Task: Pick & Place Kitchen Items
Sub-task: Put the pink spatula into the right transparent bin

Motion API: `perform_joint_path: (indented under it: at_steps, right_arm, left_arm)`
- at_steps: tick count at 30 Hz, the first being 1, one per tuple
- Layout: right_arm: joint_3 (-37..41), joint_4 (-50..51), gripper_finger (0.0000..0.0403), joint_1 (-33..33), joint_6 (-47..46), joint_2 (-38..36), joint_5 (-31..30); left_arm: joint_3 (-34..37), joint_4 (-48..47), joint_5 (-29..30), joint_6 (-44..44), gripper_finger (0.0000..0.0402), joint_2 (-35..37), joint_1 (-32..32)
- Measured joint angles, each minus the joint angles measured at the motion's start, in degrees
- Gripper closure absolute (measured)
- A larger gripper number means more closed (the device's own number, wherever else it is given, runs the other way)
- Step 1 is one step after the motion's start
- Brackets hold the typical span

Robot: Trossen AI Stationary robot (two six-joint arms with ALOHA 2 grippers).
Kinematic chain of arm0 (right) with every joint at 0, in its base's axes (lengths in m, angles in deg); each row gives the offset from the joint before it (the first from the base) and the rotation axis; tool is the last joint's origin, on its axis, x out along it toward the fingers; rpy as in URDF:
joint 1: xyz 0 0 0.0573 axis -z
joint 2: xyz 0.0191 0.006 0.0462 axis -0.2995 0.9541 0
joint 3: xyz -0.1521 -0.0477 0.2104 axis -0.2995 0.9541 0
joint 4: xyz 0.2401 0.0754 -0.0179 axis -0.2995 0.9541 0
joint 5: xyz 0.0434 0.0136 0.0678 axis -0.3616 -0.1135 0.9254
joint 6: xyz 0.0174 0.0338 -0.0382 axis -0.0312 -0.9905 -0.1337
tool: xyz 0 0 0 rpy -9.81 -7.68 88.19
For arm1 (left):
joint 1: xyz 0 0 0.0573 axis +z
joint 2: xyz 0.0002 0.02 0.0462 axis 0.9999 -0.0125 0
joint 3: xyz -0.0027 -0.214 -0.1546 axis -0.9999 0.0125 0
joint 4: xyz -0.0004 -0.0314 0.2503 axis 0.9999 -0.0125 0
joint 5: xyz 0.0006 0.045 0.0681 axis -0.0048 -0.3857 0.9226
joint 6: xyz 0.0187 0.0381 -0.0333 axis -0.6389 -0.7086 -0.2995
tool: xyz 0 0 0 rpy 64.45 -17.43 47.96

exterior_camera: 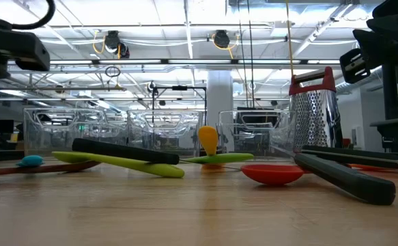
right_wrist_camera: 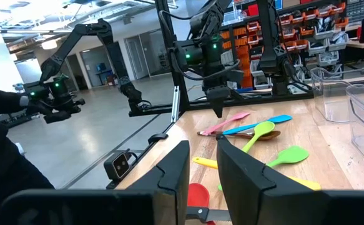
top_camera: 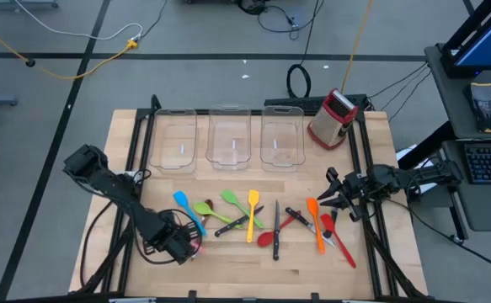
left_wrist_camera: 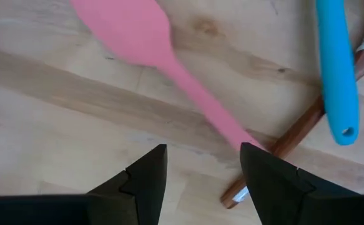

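Note:
The kitchen items lie spread on the wooden table: a blue spatula (top_camera: 182, 202), green spoons (top_camera: 205, 209), a yellow spatula (top_camera: 252, 210), a black-handled knife (top_camera: 276, 227), a red spoon (top_camera: 270, 238) and an orange spatula (top_camera: 315, 220). A pink spatula (left_wrist_camera: 138, 31) lies at the front left. My left gripper (left_wrist_camera: 203, 169) hangs open just above its handle end (left_wrist_camera: 231, 128), pointing down, and one finger (left_wrist_camera: 263, 175) hides the handle's tip. I cannot tell whether it touches. My right gripper (right_wrist_camera: 201, 175) is open by a narrow gap and empty, over the table's right side (top_camera: 333, 195).
Three clear plastic bins (top_camera: 232, 139) stand in a row at the table's far edge, with a red-and-steel box grater (top_camera: 333, 118) to their right. A brown wooden handle (left_wrist_camera: 294, 144) and the blue spatula (left_wrist_camera: 338, 69) lie close beside my left gripper.

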Motion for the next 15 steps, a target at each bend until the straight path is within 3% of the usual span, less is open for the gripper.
perform_joint_path:
  at_steps: [8,15]
  right_arm:
    - [0.00,-0.01,0.0330,0.00,-0.01,0.00,0.00]
    - [0.00,-0.01,0.0330,-0.01,-0.02,-0.01,0.00]
  left_arm:
    - [0.03,-3.62,0.27,0.17,0.0195,0.00,1.45]
    - [4.64,5.15,-0.17,0.97,0.0195,0.02,1.68]
